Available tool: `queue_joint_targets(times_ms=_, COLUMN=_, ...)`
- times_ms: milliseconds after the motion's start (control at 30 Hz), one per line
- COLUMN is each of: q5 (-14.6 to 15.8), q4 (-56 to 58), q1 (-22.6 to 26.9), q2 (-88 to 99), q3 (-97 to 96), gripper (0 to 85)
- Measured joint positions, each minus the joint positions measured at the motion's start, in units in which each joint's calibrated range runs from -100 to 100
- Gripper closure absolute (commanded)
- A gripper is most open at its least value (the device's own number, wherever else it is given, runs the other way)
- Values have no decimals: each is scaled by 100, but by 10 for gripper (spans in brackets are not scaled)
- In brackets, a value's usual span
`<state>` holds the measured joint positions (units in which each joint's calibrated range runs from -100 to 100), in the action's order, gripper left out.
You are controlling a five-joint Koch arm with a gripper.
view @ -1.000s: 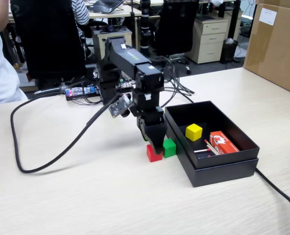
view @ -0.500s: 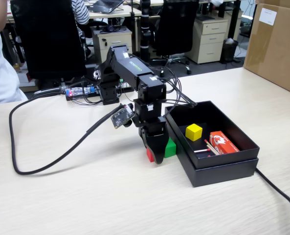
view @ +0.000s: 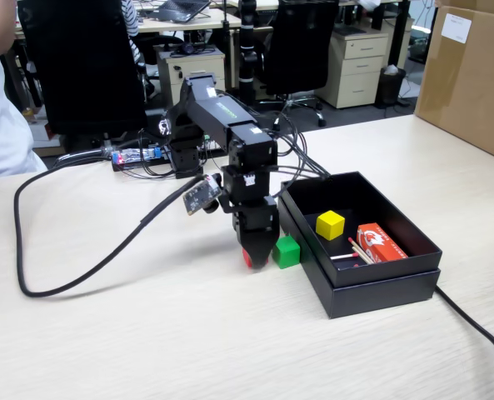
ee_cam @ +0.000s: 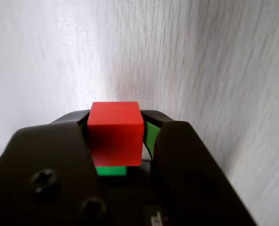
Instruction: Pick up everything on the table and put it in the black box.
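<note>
End effector [view: 256, 258] now lower around red cube [ee_cam: 115, 133], beside green cube [view: 286, 251].

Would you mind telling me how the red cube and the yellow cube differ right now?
The red cube sits between the gripper's jaws, outside the black box, while the yellow cube lies free inside it. The red one is mostly hidden in the fixed view; the yellow one is in plain sight. Both look like equal-sized plain cubes.

**Bystanders around the desk**

A red-and-white printed carton [view: 380, 242] lies beside thin sticks [view: 356, 251]. A thick black cable [view: 80, 271] loops over the desk's left half; another cable [view: 478, 333] runs to its near right corner. A large brown cardboard box [view: 467, 75] stands at the far right edge. Black office chairs [view: 80, 67] stand behind.
</note>
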<state>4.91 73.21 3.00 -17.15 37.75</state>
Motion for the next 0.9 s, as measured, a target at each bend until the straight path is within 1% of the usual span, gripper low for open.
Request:
queue_joint_targets(times_ms=167, q5=-49, q4=0, q1=88, q2=1683, q3=-82, gripper=846)
queue_joint_targets(times_ms=200, q5=-107, q4=8, q1=332, q2=2252, q3=-82, gripper=846)
queue_joint_targets(times_ms=367, q5=-127, q4=15, q1=947, q2=2252, q3=237, gripper=846)
queue_joint_targets(times_ms=400, q5=-117, q4=15, q1=1094, q2=2188, q3=292, gripper=846)
queue_joint_targets(times_ms=467, q5=-93, q4=15, q1=1226, q2=1851, q3=548, gripper=846)
queue_joint_targets(times_ms=567, q5=-49, q4=15, q1=1333, q2=1398, q3=721, gripper=846)
queue_joint_targets(times_ms=600, q5=15, q4=15, q1=1382, q2=738, q3=712, gripper=846)
queue_joint_targets(times_ms=700, q5=20, q4=15, q1=1392, q2=259, q3=913, gripper=845)
queue_joint_targets(times_ms=733, q5=29, q4=15, q1=1392, q2=-220, q3=1123, gripper=845)
queue_joint_targets(times_ms=833, q5=34, q4=15, q1=1392, q2=-518, q3=1214, gripper=843)
queue_joint_targets(times_ms=867, q5=39, q4=15, q1=1392, q2=-660, q3=1214, gripper=718)
queue_joint_targets(times_ms=900, q5=39, q4=15, q1=1392, q2=-660, q3=1214, gripper=694)
